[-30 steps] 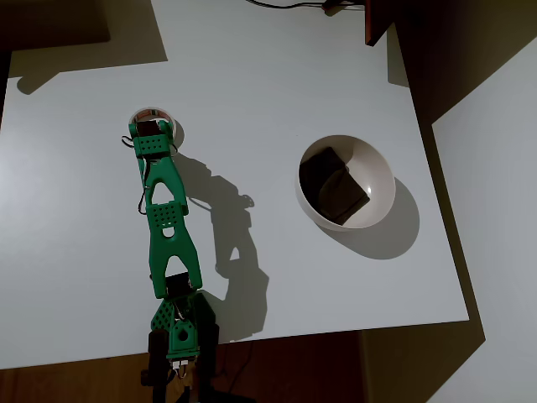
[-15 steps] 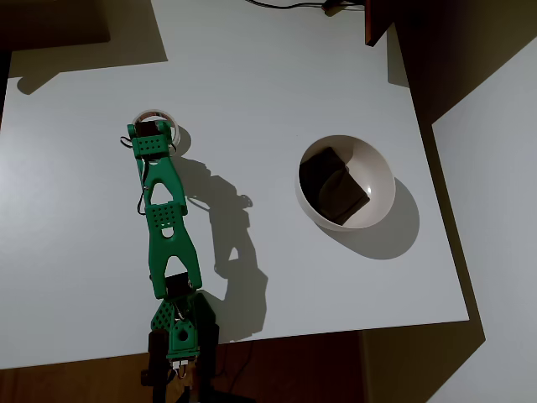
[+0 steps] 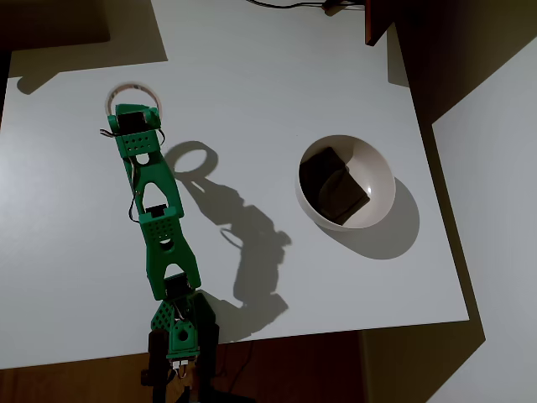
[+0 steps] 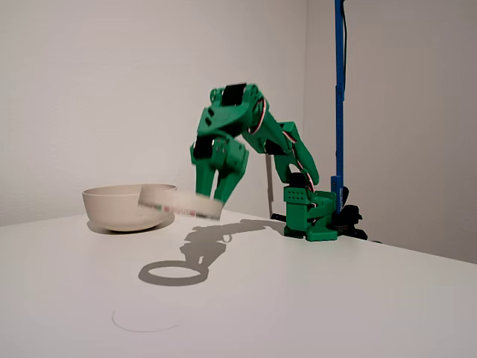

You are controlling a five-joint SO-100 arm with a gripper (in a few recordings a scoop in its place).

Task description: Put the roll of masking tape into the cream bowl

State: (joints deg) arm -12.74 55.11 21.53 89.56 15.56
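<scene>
The roll of masking tape (image 3: 126, 86) is an off-white ring held level in the air at the table's far left in the overhead view. In the fixed view the roll of masking tape (image 4: 179, 203) is blurred and hangs well above its ring shadow. My green gripper (image 3: 134, 109) is shut on its near edge, and the gripper (image 4: 212, 195) points down in the fixed view. The cream bowl (image 3: 384, 168) stands to the right, apart from the arm. In the fixed view the cream bowl (image 4: 119, 209) is behind the tape.
A dark brown blocky object (image 3: 334, 186) lies inside the bowl. The arm's base (image 3: 178, 336) sits at the table's near edge. A blue pole (image 4: 339, 89) rises behind the base. A dark wooden piece (image 3: 377, 21) overhangs the far right corner.
The gripper has lifted the tape off the table and carried it up and to the left in the overhead view. The tape's ring shadow now lies apart from it.
</scene>
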